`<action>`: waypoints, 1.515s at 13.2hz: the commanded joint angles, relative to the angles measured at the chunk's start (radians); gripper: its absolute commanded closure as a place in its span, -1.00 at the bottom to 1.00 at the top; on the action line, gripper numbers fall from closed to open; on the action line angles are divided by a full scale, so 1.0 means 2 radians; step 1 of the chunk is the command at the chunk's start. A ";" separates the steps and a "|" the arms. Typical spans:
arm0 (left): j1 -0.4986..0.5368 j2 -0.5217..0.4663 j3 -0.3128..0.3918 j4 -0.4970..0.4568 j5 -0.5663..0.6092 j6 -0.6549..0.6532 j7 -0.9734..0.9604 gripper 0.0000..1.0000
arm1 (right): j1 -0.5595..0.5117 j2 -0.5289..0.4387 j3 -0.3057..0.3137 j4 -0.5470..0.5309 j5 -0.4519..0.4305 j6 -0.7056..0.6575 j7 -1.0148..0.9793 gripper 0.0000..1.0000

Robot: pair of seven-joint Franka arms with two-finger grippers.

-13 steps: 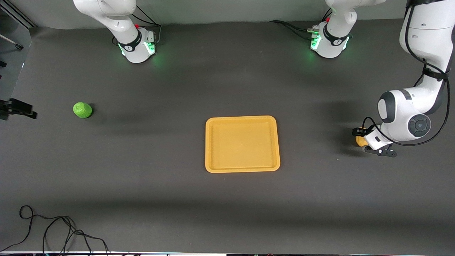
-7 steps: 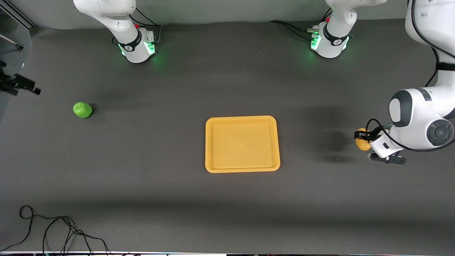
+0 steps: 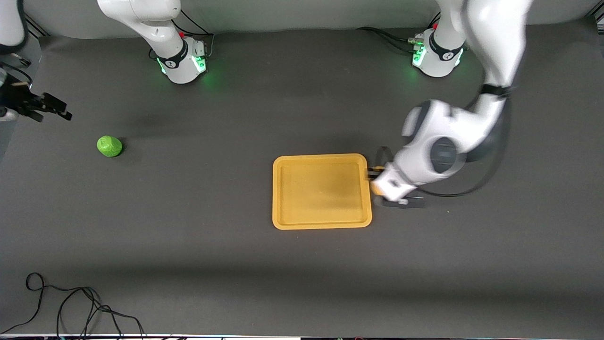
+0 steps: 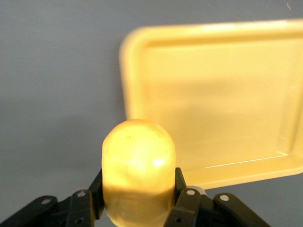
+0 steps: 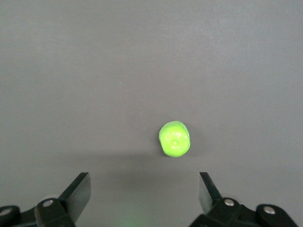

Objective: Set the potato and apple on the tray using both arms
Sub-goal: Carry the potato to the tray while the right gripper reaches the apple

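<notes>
The yellow-orange potato [image 4: 138, 165] is held between the fingers of my left gripper [image 4: 138, 196], which is shut on it. In the front view my left gripper [image 3: 377, 181] holds the potato [image 3: 375, 188] in the air over the edge of the tray [image 3: 321, 222] toward the left arm's end. The tray's corner also shows in the left wrist view [image 4: 222, 99]. The green apple [image 3: 109, 146] lies on the table toward the right arm's end. My right gripper [image 3: 40, 106] hangs beside it, open and empty [image 5: 144, 189], with the apple [image 5: 175, 138] just ahead of its fingers.
The tray lies flat on the dark table mat with nothing on it. A loose black cable [image 3: 71, 307] lies at the table's near edge toward the right arm's end. Both arm bases [image 3: 181, 61] stand along the table's edge farthest from the front camera.
My left arm has carried the potato from the left arm's end of the table over to the tray's edge. My right gripper has come a little farther in toward the apple.
</notes>
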 commanded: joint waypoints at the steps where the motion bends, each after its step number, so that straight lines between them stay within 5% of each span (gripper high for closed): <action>1: -0.050 0.073 0.008 0.023 -0.002 0.062 -0.049 0.88 | 0.009 0.056 -0.034 -0.036 -0.008 0.091 -0.019 -1.00; 5: -0.048 0.092 0.009 0.025 0.001 0.080 -0.049 0.83 | 0.008 0.122 -0.051 -0.076 0.010 0.194 -0.042 -1.00; 8: -0.045 0.100 0.013 0.028 0.006 0.081 -0.045 0.75 | 0.009 0.181 -0.051 -0.078 0.090 0.236 -0.103 -1.00; 10: -0.045 0.102 0.013 0.029 0.010 0.080 -0.045 0.37 | 0.009 0.221 -0.050 -0.077 0.137 0.269 -0.146 -1.00; 17: -0.047 0.100 0.021 0.028 0.046 0.050 -0.058 0.43 | 0.023 0.266 -0.049 -0.077 0.171 0.292 -0.160 -1.00; 18: -0.048 0.100 0.021 0.028 0.051 0.048 -0.062 0.27 | 0.023 0.271 -0.048 -0.076 0.171 0.292 -0.160 -0.87; 19: -0.049 0.100 0.021 0.028 0.052 0.050 -0.066 -0.48 | 0.024 0.271 -0.047 -0.076 0.171 0.291 -0.161 -0.23; 20: -0.051 0.102 0.021 0.028 0.057 0.055 -0.067 -0.83 | 0.024 0.271 -0.046 -0.075 0.171 0.288 -0.160 0.07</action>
